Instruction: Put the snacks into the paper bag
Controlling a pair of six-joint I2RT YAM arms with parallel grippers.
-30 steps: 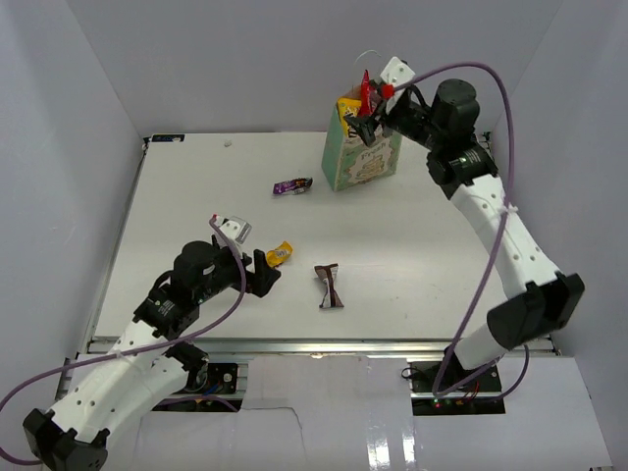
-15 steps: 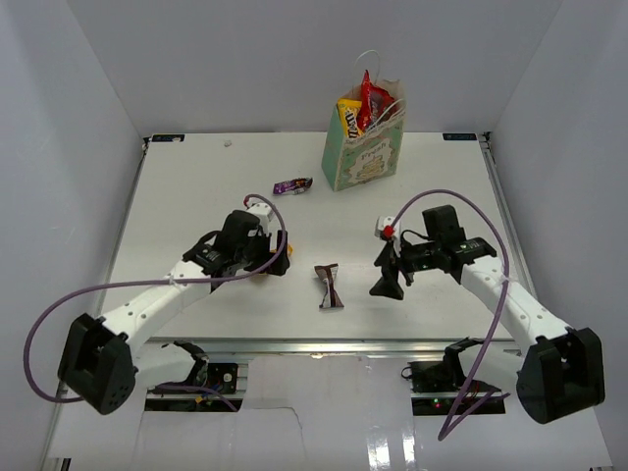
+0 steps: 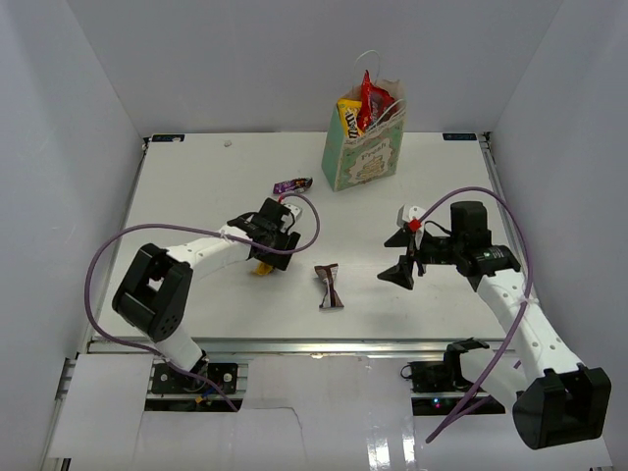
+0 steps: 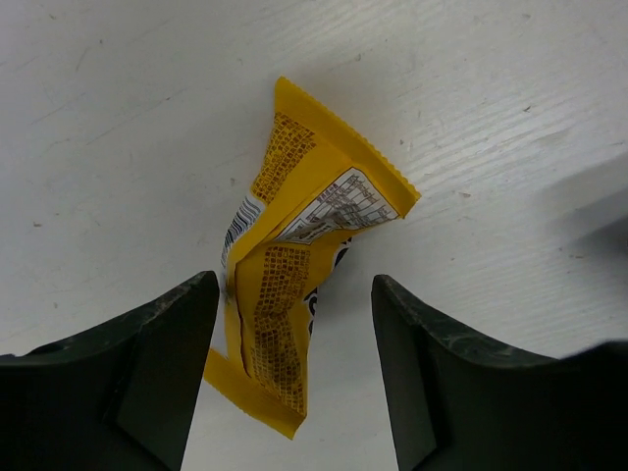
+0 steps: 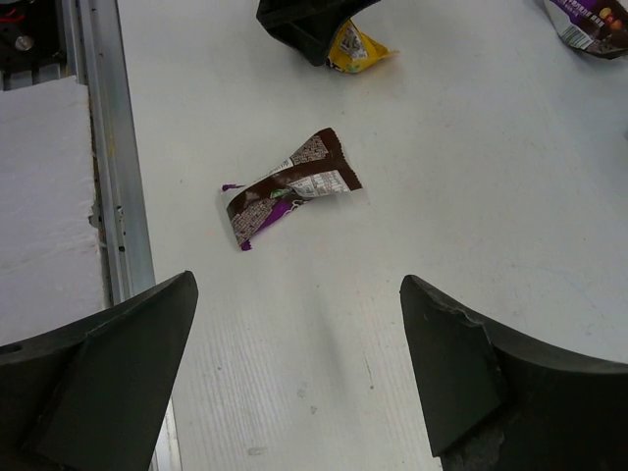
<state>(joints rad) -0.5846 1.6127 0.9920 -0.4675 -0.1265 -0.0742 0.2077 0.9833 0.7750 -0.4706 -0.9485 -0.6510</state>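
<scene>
The left gripper [image 4: 294, 294] is being held farther forward than half a second ago, its fingers spread either side of the crumpled yellow candy packet [image 4: 299, 265] lying on the white table [image 3: 196, 186]. The right gripper [image 3: 402, 260] is being held released, now farther right of the brown-white bar wrapper [image 3: 330, 286]. A red chip bag [image 3: 368, 98] and a second yellow packet [image 3: 349, 115] are being held upright in the mint-green paper bag [image 3: 361, 162]. The first packet's printed panel is being shown only in the left wrist view.

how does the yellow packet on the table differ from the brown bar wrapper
The yellow candy packet is mostly yellow; the brown-white bar wrapper is brown and white with purple ends. The yellow candy packet lies between the fingers of the open left gripper; no gripper surrounds the brown-white bar wrapper. Both lie creased on the table, outside the paper bag.
</scene>
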